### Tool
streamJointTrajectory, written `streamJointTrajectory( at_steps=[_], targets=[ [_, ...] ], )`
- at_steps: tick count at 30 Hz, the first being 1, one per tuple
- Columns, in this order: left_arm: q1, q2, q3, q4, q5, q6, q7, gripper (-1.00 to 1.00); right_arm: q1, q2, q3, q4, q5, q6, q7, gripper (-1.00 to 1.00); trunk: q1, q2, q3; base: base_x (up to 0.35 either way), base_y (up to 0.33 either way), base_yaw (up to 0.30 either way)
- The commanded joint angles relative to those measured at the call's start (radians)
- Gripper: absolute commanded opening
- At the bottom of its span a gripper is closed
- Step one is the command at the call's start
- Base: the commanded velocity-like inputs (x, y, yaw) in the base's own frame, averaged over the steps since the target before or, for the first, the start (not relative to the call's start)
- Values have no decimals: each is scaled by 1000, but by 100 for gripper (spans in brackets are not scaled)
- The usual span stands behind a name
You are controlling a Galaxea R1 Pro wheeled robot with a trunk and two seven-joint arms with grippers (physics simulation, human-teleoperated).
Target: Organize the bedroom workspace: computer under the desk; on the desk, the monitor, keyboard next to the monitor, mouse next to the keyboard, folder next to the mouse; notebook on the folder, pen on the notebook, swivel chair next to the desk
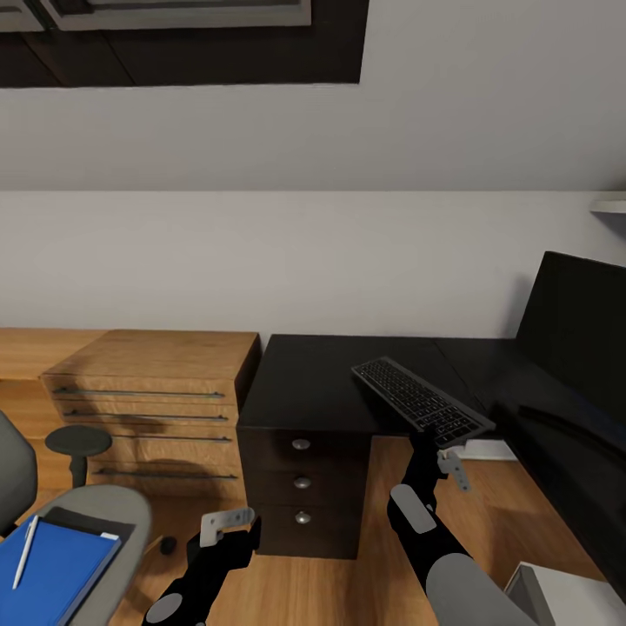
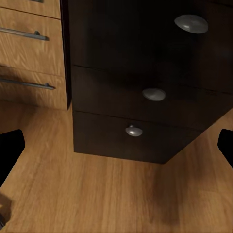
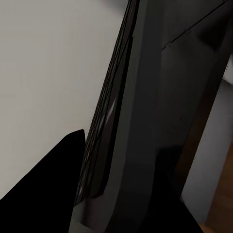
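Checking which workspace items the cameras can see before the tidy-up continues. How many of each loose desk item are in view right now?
Keyboard, held up by the right gripper: 1
Monitor: 1
Blue folder on the swivel chair: 1
Pen: 1
Total: 4

— Left arm? 
— Low and bent, reaching forward; left gripper [image 1: 228, 522] empty, fingers spread wide, dark fingertips [image 2: 10, 148] at either edge of the wrist view.
— Right arm? 
— Raised, forearm climbing steeply, wrist turned up; right gripper [image 1: 442, 448] clamped on the near edge of the keyboard [image 1: 421, 401], holding it tilted in the air.
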Motion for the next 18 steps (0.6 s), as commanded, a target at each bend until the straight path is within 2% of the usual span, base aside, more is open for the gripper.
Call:
streamJointTrajectory(
  at_steps=[1, 9, 18],
  targets=[
    [0, 0, -1, -2, 11, 3, 8, 100, -1, 1, -4, 0, -7, -1, 10, -100, 4, -8, -4, 0, 0, 0],
    [0, 0, -1, -2, 11, 3, 8, 100, -1, 1, -4, 0, -7, -1, 10, -100, 35, -64, -29, 0, 0, 0],
    [0, -1, -2, -2, 10, 4, 8, 100, -1, 1, -4, 0, -7, -1, 10, -100, 35, -64, -29, 0, 0, 0]
  ],
)
